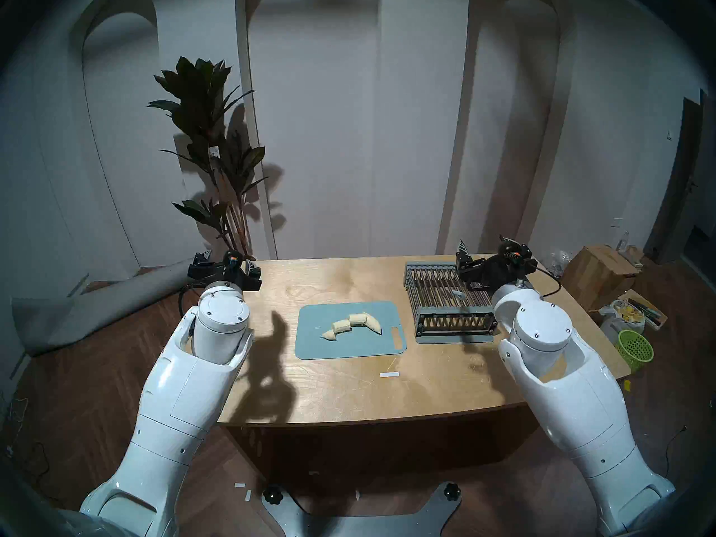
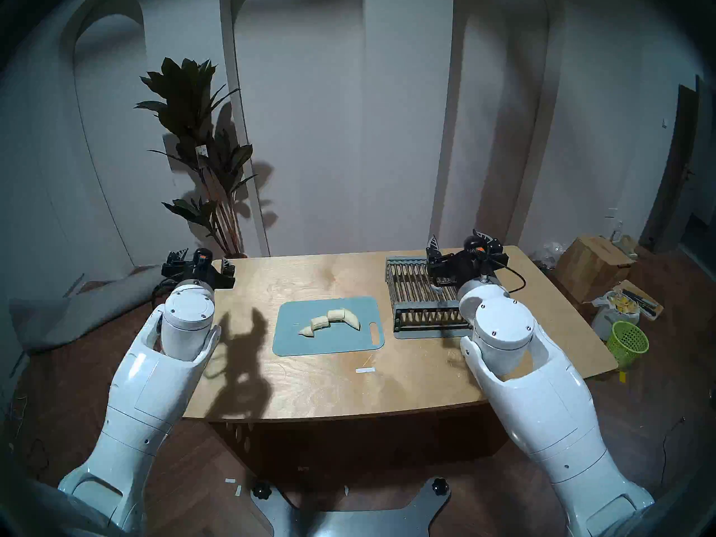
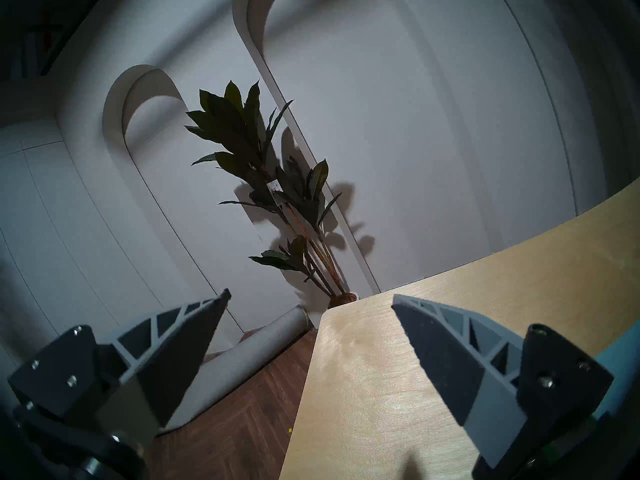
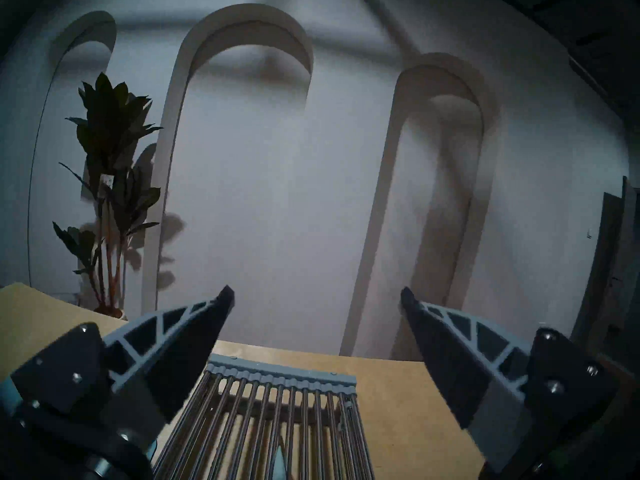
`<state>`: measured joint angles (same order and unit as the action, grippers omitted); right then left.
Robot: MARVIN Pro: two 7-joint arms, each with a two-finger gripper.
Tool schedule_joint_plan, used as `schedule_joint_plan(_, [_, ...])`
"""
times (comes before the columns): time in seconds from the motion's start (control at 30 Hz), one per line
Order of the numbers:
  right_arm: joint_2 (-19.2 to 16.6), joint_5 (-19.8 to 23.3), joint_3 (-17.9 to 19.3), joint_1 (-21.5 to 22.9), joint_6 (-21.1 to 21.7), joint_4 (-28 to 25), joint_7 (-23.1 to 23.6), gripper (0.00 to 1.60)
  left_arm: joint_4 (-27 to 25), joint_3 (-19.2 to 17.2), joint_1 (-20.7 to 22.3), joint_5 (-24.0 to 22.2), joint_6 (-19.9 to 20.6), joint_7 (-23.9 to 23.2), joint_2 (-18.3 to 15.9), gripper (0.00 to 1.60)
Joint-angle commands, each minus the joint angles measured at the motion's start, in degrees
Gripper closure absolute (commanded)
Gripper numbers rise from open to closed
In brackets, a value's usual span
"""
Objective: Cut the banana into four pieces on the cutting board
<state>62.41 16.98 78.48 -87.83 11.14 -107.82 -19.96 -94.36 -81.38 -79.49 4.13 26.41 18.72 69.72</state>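
Observation:
The peeled banana point(image 1: 350, 323) lies cut into several short chunks in a curved row on the pale blue-grey cutting board point(image 1: 341, 348), at the table's middle; both also show in the head stereo right view, banana point(image 2: 329, 321) and board point(image 2: 325, 344). My left gripper point(image 1: 228, 260) is open and empty, raised over the table's far left corner, its jaws wide apart in the left wrist view point(image 3: 310, 299). My right gripper point(image 1: 484, 245) is open and empty above the far part of the grey rack point(image 1: 438, 292); it also shows in the right wrist view point(image 4: 315, 295).
The grey slatted rack point(image 4: 277, 396) stands right of the board, with a pale pointed thing point(image 4: 278, 463) among its bars. A white tape strip point(image 1: 389, 374) lies near the front. A plant point(image 1: 209, 145) stands behind the left corner. A green basket point(image 1: 635, 348) and boxes sit on the floor at right.

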Motion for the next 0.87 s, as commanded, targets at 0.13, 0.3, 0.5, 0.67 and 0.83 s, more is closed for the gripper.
schedule_joint_plan(0.13, [4.28, 0.16, 4.83, -3.77, -9.54, 2.95, 0.22, 0.0, -0.98, 0.05, 1.33, 0.05, -0.34, -0.11, 0.05, 0.0])
schedule_joint_plan(0.3, [4.91, -1.57, 5.14, -4.8, -14.2, 5.28, 1.65, 0.0, -0.99, 0.06, 1.35, 0.04, -0.35, -0.14, 0.04, 0.0])
schedule_joint_plan(0.5, [6.22, -2.27, 5.83, -6.12, -19.15, 6.66, 3.55, 0.0, -0.99, 0.07, 1.36, 0.03, -0.35, -0.15, 0.03, 0.0])
schedule_joint_plan(0.67, [6.71, -3.0, 5.94, -6.58, -23.89, 8.04, 5.33, 0.0, -0.99, 0.07, 1.37, 0.03, -0.35, -0.15, 0.02, 0.0])
schedule_joint_plan(0.83, [7.25, -3.92, 6.0, -6.8, -25.7, 8.53, 5.24, 0.0, -0.99, 0.08, 1.37, 0.02, -0.35, -0.16, 0.02, 0.0])
